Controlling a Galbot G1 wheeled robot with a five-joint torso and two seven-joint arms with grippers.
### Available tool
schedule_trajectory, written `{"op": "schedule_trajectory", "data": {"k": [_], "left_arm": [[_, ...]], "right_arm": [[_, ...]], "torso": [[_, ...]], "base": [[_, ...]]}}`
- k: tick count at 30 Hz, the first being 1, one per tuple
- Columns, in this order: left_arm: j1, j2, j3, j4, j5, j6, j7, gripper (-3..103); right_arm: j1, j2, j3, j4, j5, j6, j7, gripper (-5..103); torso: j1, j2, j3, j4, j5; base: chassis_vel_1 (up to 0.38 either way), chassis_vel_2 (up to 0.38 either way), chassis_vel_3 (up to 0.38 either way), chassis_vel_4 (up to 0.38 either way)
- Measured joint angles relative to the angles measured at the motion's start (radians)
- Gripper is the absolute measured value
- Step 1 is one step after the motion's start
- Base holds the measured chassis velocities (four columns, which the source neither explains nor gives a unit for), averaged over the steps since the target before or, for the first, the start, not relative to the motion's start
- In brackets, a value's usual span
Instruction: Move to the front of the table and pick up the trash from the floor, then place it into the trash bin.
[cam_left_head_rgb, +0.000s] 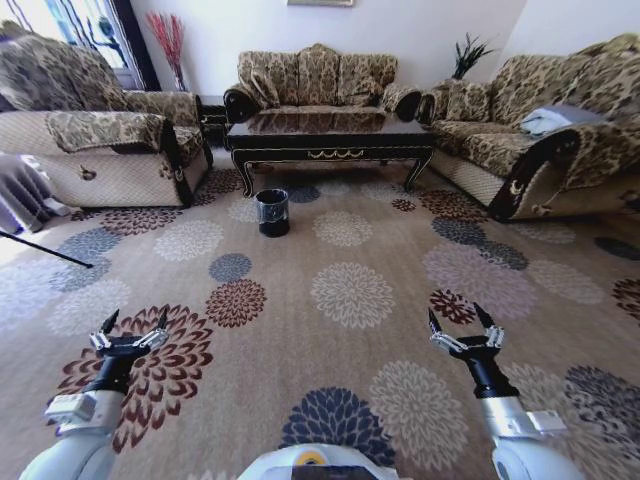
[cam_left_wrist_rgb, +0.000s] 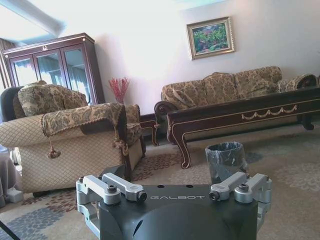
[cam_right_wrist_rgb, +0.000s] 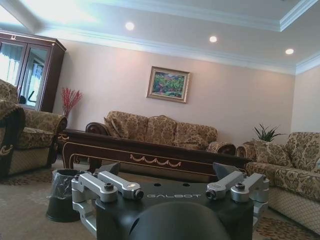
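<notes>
The table (cam_left_head_rgb: 330, 140) stands far ahead in front of the back sofa, also seen in the left wrist view (cam_left_wrist_rgb: 240, 112) and right wrist view (cam_right_wrist_rgb: 150, 155). The black trash bin (cam_left_head_rgb: 272, 212) (cam_left_wrist_rgb: 226, 160) (cam_right_wrist_rgb: 62, 192) stands on the floor (cam_left_head_rgb: 350, 290) just before the table's left end. The trash is out of view. My left gripper (cam_left_head_rgb: 133, 325) (cam_left_wrist_rgb: 172, 175) and right gripper (cam_left_head_rgb: 462, 322) (cam_right_wrist_rgb: 167, 172) hover high over the carpet, near me, both open and holding nothing, well short of the bin.
An armchair (cam_left_head_rgb: 100, 140) flanks the left side, a long sofa (cam_left_head_rgb: 540, 130) the right, and another sofa (cam_left_head_rgb: 315, 80) sits behind the table. A thin black rod (cam_left_head_rgb: 45, 250) crosses the floor at far left. Open carpet lies between me and the bin.
</notes>
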Motion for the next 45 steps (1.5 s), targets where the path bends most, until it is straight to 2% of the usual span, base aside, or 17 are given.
{"op": "schedule_trajectory", "data": {"k": [14,26,30,45], "left_arm": [[0.000,0.000,0.000,0.000,0.000,0.000,0.000,100],[0.000,0.000,0.000,0.000,0.000,0.000,0.000,100],[0.000,0.000,0.000,0.000,0.000,0.000,0.000,100],[0.000,0.000,0.000,0.000,0.000,0.000,0.000,100]], "right_arm": [[0.000,0.000,0.000,0.000,0.000,0.000,0.000,100],[0.000,0.000,0.000,0.000,0.000,0.000,0.000,100],[0.000,0.000,0.000,0.000,0.000,0.000,0.000,100],[0.000,0.000,0.000,0.000,0.000,0.000,0.000,100]], "torso": [[0.007,0.060,0.054,0.0001,0.0000],[0.013,0.089,0.076,0.0002,0.0000],[0.018,0.114,0.096,0.0002,0.0000],[0.032,0.165,0.133,0.0001,0.0000]], "base": [[0.000,0.000,0.000,0.000],[0.000,0.000,0.000,0.000],[0.000,0.000,0.000,0.000],[0.000,0.000,0.000,0.000]]}}
